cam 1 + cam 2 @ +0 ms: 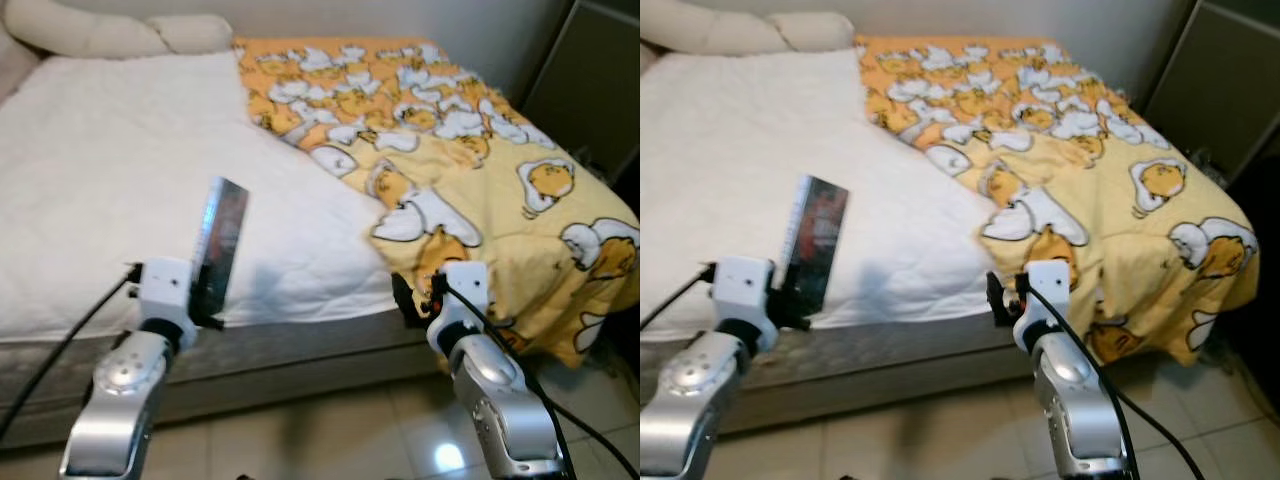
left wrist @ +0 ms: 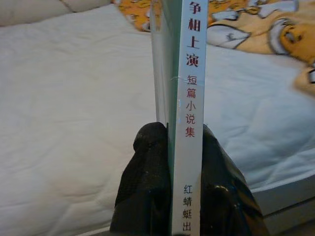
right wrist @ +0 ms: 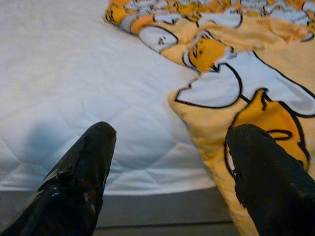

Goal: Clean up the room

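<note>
Left hand clamped on a thin paperback book, held upright above the near edge of the bed. The two black fingers press on either cover, low on the volume, so that the spine with its printed Chinese characters faces the wrist camera and most of the book stands free above the grip. Holding it low and on edge keeps the pages shut and, by judgement, leaves the book ready to be carried off or slid upright into a row, which suits a tidying task.

Right hand hovers with its fingers wide apart and nothing between them, just off the bed's front edge where the white mattress pad meets the crumpled yellow cartoon-print blanket. The blanket lies bunched over the right half of the bed and spills over the corner toward the tiled floor; the left half is bare, with pale pillows at the head. The spread, low posture beside the blanket's hem suggests readiness to take hold of the cloth, though that is inference. The book's destination cannot be told from these views.
</note>
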